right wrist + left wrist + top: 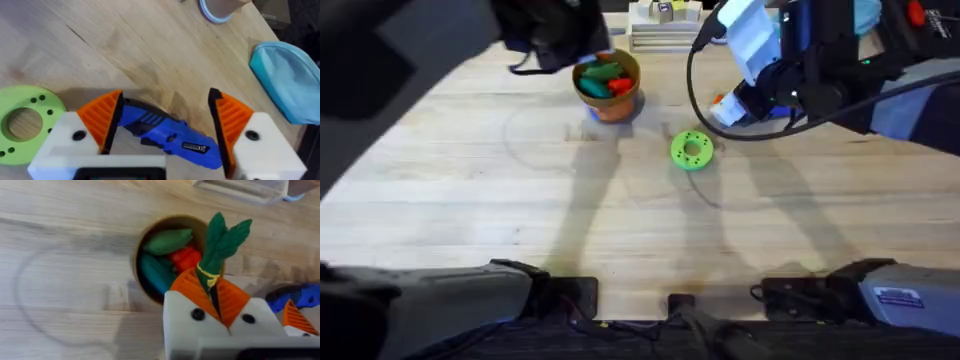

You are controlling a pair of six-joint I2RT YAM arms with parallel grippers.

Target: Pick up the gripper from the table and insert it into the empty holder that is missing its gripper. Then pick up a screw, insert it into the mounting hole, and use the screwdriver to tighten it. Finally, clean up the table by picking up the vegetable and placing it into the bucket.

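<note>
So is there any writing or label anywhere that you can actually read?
None can be read.
Blue screwdriver: a small dark label with white marks, too small to read.
Right arm's base: a white sticker with blue print, too blurred to read.
Green ring: holes, no text.
Bucket: no writing visible.

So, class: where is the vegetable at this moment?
In the left wrist view, the vegetable is pinched between the left gripper's orange pads, hanging just over the bucket; overhead, that bucket stands at the table's far middle.
</note>
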